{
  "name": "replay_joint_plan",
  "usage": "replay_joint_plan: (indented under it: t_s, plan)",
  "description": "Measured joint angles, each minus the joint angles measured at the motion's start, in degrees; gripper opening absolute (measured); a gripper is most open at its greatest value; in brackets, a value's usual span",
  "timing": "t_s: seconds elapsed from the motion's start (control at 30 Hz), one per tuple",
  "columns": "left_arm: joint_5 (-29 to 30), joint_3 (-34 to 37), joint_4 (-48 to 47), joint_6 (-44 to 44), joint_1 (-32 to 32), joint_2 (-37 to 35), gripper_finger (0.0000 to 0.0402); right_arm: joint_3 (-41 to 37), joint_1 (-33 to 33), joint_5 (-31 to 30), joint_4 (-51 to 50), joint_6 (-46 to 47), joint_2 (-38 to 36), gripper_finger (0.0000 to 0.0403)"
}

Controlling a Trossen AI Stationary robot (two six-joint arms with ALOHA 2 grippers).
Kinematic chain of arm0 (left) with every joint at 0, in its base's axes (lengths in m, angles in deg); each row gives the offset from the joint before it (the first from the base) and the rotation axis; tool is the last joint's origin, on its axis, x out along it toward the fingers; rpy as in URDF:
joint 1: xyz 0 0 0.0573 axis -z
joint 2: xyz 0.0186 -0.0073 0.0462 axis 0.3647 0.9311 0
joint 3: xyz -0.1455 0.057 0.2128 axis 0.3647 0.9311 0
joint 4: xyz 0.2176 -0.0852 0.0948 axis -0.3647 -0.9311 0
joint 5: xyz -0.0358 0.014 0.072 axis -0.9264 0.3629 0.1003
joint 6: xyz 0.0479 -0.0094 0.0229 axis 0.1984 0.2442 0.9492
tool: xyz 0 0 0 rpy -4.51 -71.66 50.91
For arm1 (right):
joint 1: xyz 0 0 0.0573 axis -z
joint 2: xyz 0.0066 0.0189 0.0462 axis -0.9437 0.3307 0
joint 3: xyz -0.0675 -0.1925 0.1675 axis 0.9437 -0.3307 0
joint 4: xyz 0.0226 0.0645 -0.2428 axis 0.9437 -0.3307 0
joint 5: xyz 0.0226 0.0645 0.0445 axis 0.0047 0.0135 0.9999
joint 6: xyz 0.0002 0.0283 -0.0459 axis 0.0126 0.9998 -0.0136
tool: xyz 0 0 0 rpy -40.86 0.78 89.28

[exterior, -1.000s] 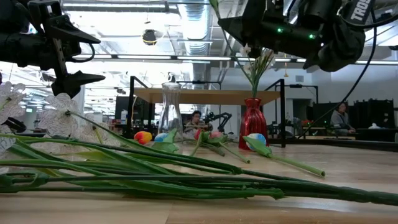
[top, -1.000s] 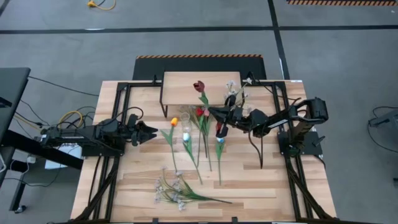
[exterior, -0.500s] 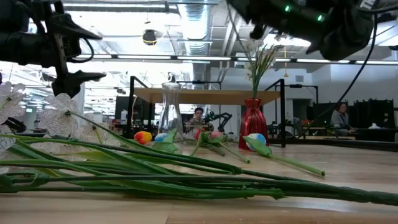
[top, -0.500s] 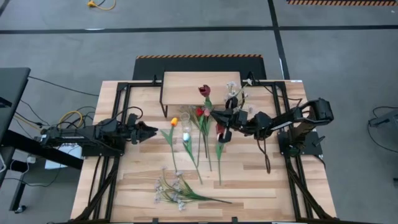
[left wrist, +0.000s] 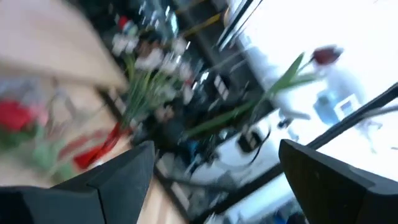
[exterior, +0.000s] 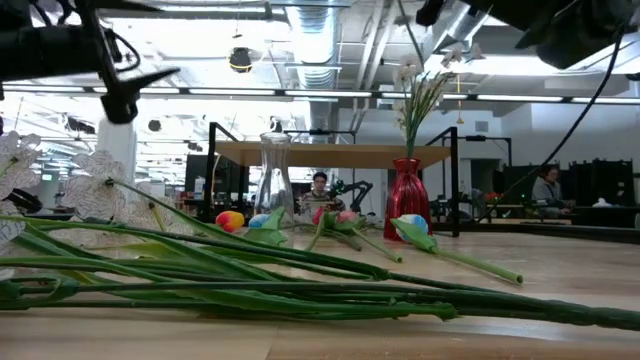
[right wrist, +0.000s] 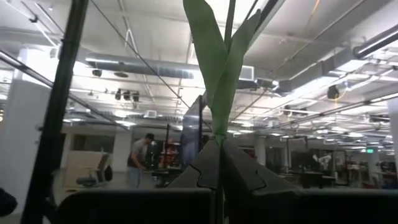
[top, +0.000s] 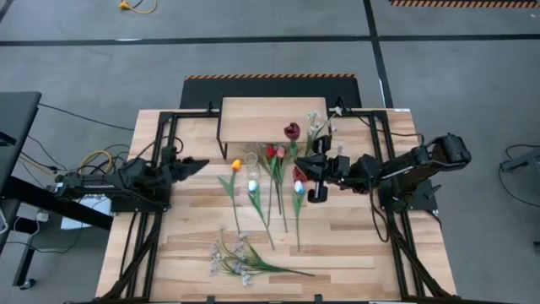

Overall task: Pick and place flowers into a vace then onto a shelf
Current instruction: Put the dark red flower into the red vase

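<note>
My right gripper (top: 308, 165) hovers over the red vase (top: 297, 176), shut on a dark-red tulip whose bloom (top: 292, 131) shows near the shelf (top: 261, 118). In the low view the red vase (exterior: 407, 200) stands upright with a white blossom spray (exterior: 420, 90) in it, and a clear glass vase (exterior: 277, 180) stands to its left. An orange tulip (top: 236, 165), red tulips (top: 272, 153), a white tulip (top: 298, 187) and a blossom spray (top: 240, 260) lie flat on the table. My left gripper (top: 196, 162) is open in the air at the table's left. My right gripper (right wrist: 219, 146) pinches the dark-red tulip's green stem (right wrist: 219, 138) just below its two long leaves (right wrist: 214, 68), between the two fingertips. The fingers lie across the stem. The tulip is lifted clear and stands upright above the fingers.
The light-wood shelf stands on black legs at the table's far middle. Long green stems (exterior: 300, 290) lie across the near table. Black frame rails (top: 156, 219) run along both table sides. A person (right wrist: 140, 162) shows in the room beyond.
My right gripper has risen and drawn back toward the table's right edge, carrying the dark-red tulip up with it; the bloom has shifted rightward along the shelf's front. My left gripper has lifted and tipped upward, staying open.
</note>
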Motion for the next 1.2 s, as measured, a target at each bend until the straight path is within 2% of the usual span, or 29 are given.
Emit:
replay_joint_plan:
  t_s: [0.1, 0.3, 0.43, 0.6, 0.77, 1.0, 1.2]
  plan:
    - [2.7, 0.0, 5.4, 0.1, 0.0, 0.0, 0.0332, 0.0, -0.9, 0.0, -1.2, -0.2, -1.2, 0.0]
    - [0.9, -0.3, 14.8, 4.7, 0.0, 0.0, 0.0332, 0.0, -2.8, -1.6, -3.7, -1.4, -3.9, 0.0]
    - [0.9, -3.1, 15.0, 10.2, 0.0, 0.8, 0.0332, 1.3, -3.5, -1.9, -6.7, -1.4, -5.3, 0.0]
    - [3.0, -8.2, 15.1, 17.3, 0.0, 5.6, 0.0332, 5.4, -3.9, -1.8, -14.0, -1.4, -5.7, 0.0]
    - [3.2, -11.2, 15.4, 16.7, 0.0, 9.9, 0.0332, 9.5, -3.9, -1.7, -20.8, -1.3, -5.7, 0.0]
    - [-4.6, -13.5, 15.6, 18.7, 0.0, 13.0, 0.0332, 12.0, -3.9, -1.6, -22.7, -0.1, -5.7, 0.0]
    - [-12.7, -19.7, 15.0, 22.8, 0.0, 22.7, 0.0332, 13.0, -3.9, -1.6, -24.0, 1.1, -5.7, 0.0]
